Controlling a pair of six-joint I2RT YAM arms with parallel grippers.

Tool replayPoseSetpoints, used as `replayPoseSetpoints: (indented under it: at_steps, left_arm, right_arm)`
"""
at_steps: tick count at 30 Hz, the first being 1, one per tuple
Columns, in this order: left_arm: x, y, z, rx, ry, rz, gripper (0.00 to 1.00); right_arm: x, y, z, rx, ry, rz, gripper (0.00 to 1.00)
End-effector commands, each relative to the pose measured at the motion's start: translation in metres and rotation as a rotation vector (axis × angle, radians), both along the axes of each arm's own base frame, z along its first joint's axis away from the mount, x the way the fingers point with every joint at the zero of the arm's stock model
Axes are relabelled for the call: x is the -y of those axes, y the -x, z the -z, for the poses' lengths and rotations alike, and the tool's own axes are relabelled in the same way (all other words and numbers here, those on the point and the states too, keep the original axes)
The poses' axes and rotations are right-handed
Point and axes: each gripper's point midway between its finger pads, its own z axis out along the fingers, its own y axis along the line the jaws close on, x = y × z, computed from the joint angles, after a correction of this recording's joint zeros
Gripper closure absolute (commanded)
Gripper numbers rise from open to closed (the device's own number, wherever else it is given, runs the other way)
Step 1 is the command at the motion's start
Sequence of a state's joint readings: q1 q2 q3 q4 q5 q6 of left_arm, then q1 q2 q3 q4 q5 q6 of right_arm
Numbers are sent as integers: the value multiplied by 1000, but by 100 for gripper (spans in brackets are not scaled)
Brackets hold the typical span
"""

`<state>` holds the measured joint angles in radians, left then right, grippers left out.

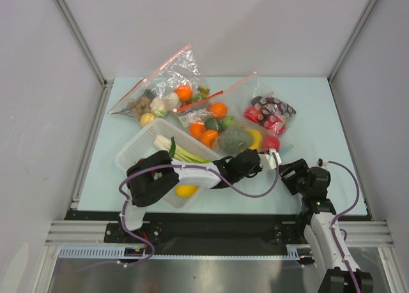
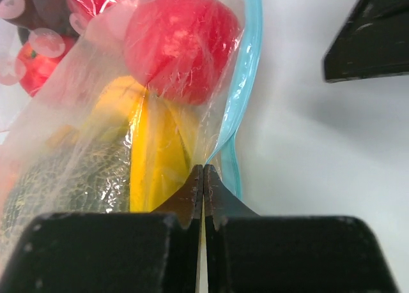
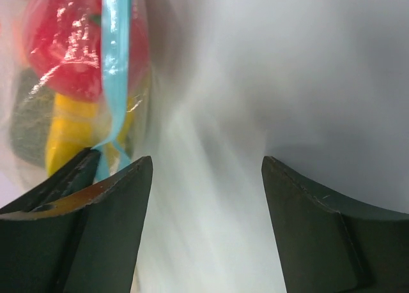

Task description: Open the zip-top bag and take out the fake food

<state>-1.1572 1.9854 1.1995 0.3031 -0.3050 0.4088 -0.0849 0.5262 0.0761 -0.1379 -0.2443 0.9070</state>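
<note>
The zip-top bag (image 1: 252,138) lies at the table's middle right, its light blue zip strip (image 2: 246,69) facing the arms. Inside it is the fake food: a netted melon (image 2: 64,184), a yellow banana (image 2: 153,152) and a red round fruit (image 2: 176,41). My left gripper (image 2: 203,172) is shut on the bag's plastic lip right at the strip, which runs down on the right side of the tips. In the top view the left gripper (image 1: 273,156) reaches over from the left. My right gripper (image 3: 208,165) stands open just right of the strip (image 3: 115,63), with nothing between its fingers.
A white basket (image 1: 137,149) holding green and white vegetables and a yellow piece sits under the left arm. Two clear bags with red strips (image 1: 160,82) (image 1: 217,108) lie behind. A bag with a dark dotted item (image 1: 271,111) is at the back right.
</note>
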Motion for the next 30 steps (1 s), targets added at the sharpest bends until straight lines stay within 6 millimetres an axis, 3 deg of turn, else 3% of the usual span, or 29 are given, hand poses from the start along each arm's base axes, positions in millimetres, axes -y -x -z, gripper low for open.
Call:
replayPoseSetpoints:
  at_steps: [1,9,19,26,30]
  left_arm:
    - [9,-1,-38,-11,113,4,100]
    - [8,0,-44,-37,135,8,99]
    - [6,1,-49,-41,152,5,100]
    - [4,2,-47,-50,149,13,100]
    - [4,5,-46,-54,151,20,100]
  right_arm:
    - [-13,-23,-36,195,-43,-55,25]
    - [-29,-37,-65,336,-66,-78,27]
    - [-38,-51,-50,291,-78,-81,29]
    - [-41,-68,-59,337,-75,-82,31]
    - [-40,-76,-61,345,-64,-74,40]
